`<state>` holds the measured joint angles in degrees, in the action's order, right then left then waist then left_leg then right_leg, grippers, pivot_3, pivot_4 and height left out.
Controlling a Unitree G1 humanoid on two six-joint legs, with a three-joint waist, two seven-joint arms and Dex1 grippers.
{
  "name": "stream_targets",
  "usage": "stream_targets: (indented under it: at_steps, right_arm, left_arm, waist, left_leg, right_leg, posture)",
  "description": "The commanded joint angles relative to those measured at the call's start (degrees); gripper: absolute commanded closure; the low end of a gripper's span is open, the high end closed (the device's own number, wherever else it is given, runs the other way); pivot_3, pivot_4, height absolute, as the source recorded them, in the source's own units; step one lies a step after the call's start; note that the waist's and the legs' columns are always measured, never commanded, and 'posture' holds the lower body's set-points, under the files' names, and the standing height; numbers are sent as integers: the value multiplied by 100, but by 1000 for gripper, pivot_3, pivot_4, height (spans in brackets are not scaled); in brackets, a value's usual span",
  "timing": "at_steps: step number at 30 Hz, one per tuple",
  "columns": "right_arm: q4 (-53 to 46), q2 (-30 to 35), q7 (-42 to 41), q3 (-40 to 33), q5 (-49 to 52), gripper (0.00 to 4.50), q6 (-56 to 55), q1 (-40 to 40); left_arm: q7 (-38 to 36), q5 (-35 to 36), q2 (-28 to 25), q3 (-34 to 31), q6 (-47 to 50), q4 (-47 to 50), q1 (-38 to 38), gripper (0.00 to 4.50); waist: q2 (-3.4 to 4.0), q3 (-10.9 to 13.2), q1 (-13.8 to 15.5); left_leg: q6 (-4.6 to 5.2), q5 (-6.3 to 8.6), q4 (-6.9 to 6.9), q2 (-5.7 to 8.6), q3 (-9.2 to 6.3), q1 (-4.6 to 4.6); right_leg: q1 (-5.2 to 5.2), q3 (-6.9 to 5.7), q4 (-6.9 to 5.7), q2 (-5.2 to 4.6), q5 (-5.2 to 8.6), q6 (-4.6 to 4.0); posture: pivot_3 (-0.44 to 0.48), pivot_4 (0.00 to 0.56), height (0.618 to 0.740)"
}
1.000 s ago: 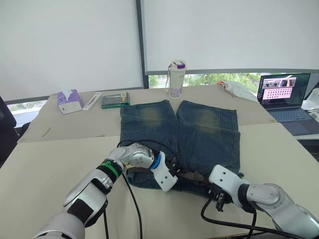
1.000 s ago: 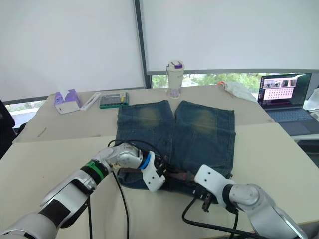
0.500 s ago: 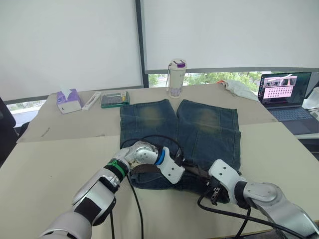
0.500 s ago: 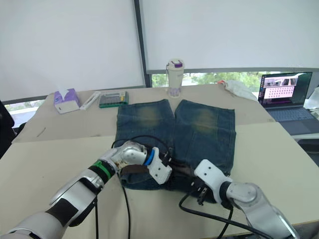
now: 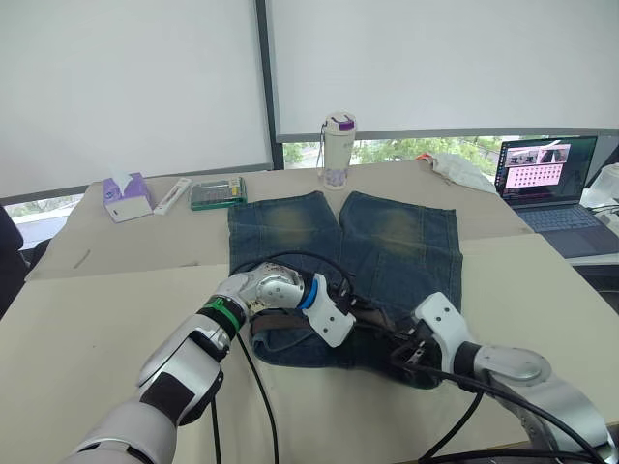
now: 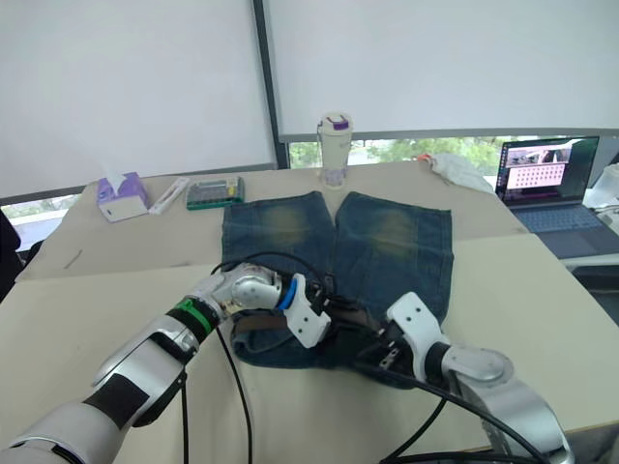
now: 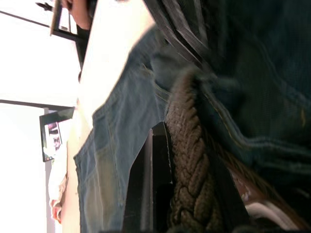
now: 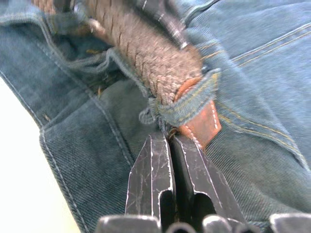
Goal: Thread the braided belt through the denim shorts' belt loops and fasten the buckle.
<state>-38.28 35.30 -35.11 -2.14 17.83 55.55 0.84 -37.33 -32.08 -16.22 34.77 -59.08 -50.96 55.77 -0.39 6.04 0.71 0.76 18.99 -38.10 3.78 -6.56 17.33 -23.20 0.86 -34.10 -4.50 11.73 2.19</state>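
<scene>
The right end effector [image 8: 170,141] is gripping the spot where the braided belt [image 8: 146,58] has its leather tip poking through a belt loop [image 8: 187,104]. The left end effector [image 7: 187,213] is gripping the braided belt at the waistband. The denim shorts [image 5: 387,242] are lying flat on the counter [image 5: 116,309], legs pointing toward the bottle [image 5: 336,150].

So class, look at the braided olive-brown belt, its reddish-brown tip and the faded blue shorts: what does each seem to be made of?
The braided olive-brown belt looks like woven cord or fabric with a matte finish: thick plaited strands show. Its reddish-brown tip appears to be smooth leather, or an imitation, with pale stitching along the edge. The faded blue shorts look like denim: twill weave, yellowish seams, frayed threads.
</scene>
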Motion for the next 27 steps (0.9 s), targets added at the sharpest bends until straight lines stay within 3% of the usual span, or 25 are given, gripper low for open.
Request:
stream_targets:
  at_steps: [1, 6, 10, 13, 19, 27]
  right_arm:
    - [-599, 39, -89, -359, 383, 4487, -88, 70]
    - [-642, 104, -2, -432, 454, 4487, -88, -5]
    - [-695, 125, 69, -377, 482, 4487, -107, -52]
    - [-771, 184, 142, -270, 423, 4487, -108, -130]
    - [-771, 313, 324, -249, 282, 4487, -210, -333]
    - [-596, 119, 415, -204, 351, 4487, -301, -63]
  left_arm:
    - [61, -485, -27, 381, -128, -147, 44, 4500]
    - [157, -484, 135, 438, -192, -173, 130, 4500]
    - [-315, 244, 673, 217, 316, -50, 36, 4500]
    - [-784, 919, 996, -190, 1286, 118, -107, 4500]
    - [-1361, 1396, 828, -536, 2085, 540, -379, 4500]
    - [-1335, 1319, 833, -452, 2448, 1057, -747, 4500]
  waist:
    - [1, -1, -4]
    - [0, 0, 8]
    - [-1, 0, 31]
    - [-5, 4, 66]
    - [-12, 9, 18]
    - [-11, 15, -1]
  left_leg:
    - [0, 0, 2, 0, 0, -1]
    - [5, 3, 5, 1, 7, -2]
    - [5, 3, 4, 6, 11, -1]
    - [10, 5, 3, 22, 11, -1]
    - [15, 6, 2, 27, 1, -1]
    - [13, 5, 2, 28, -32, -2]
  right_leg:
    - [0, 0, 0, 1, 0, 0]
    - [3, -1, 0, -1, 0, 1]
    - [3, -1, 0, -6, 2, 3]
    - [5, -4, -4, -21, 7, 11]
    - [5, -6, -6, -29, 11, 17]
    - [3, -3, -4, -30, 11, 18]
  posture:
    - [0, 150, 740]
    - [0, 150, 740]
    - [0, 150, 740]
    - [0, 150, 740]
    - [0, 150, 740]
    - [0, 150, 740]
